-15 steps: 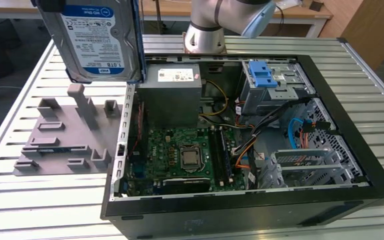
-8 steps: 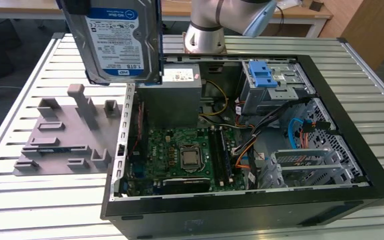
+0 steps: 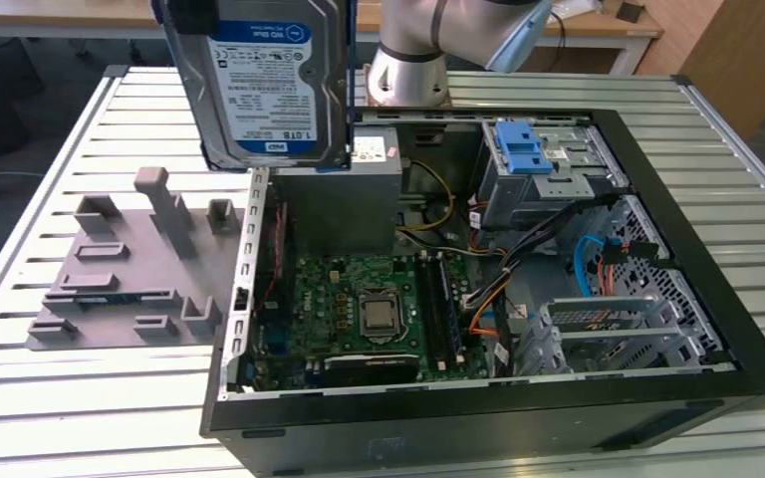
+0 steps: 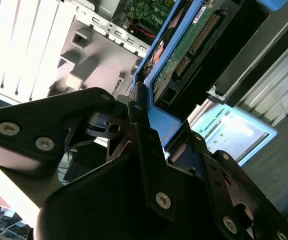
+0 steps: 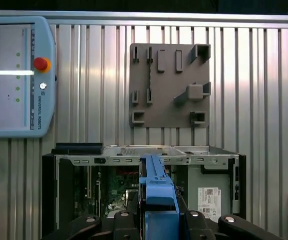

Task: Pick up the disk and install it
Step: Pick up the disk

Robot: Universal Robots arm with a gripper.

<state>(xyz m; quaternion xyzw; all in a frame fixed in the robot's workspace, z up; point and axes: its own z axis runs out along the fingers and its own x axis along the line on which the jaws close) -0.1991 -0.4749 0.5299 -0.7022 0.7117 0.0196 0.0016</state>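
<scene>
While raised, the flat silver disk [image 3: 266, 80] was clamped by its blue bracket between the black gripper's [image 5: 158, 220] jaws. An open black computer case [image 3: 489, 413] was seen below them.

The counter [image 3: 104, 398] is a bed of pale metal slats. An open computer case [image 3: 489, 423] lies on its side on it, insides facing up. Just beside the case, at the exterior view's left, a flat grey fixture plate [image 3: 117, 309] with upright tabs rests on the slats. In the first wrist view, a teach pendant [image 5: 14, 75] with a red button also lies there, apart from the plate.
</scene>
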